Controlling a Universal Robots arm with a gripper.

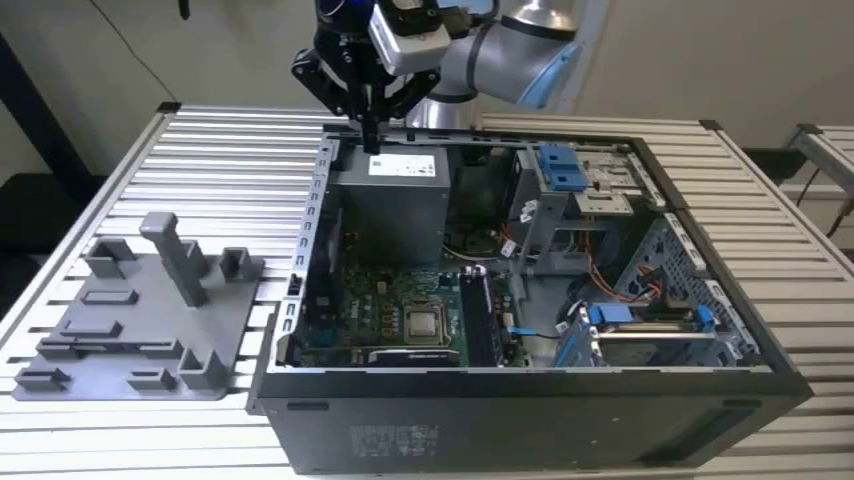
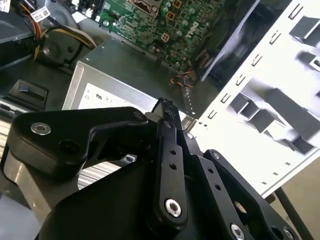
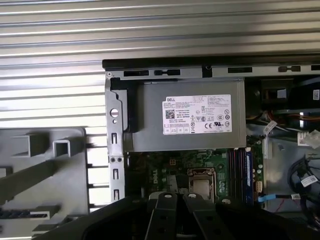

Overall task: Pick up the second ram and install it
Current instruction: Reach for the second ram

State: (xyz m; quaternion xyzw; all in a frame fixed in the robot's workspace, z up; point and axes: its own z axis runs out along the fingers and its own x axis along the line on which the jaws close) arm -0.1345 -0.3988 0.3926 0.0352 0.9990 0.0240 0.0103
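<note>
My gripper [image 1: 370, 143] hangs above the back left corner of the open computer case [image 1: 747, 330], over the grey power supply [image 1: 400, 170]. Its black fingers [image 2: 169, 150] meet at the tips, shut with nothing between them. A thin dark stick, which looks like the second ram [image 1: 118, 347], lies flat in a slot of the grey fixture tray [image 1: 160, 385] at the exterior view's left, well away from the gripper. In the first wrist view the same dark strip [image 3: 22, 212] lies on the tray. The green motherboard [image 1: 387, 315] has dark memory slots [image 1: 478, 318] beside the processor socket.
The case stands on a ribbed metal table [image 1: 227, 140]. The tray carries upright grey posts [image 1: 180, 255]. Blue drive brackets [image 1: 563, 165] and loose cables [image 1: 641, 290] fill the case's right half. The case's metal side wall [image 3: 114, 145] stands between the tray and the motherboard.
</note>
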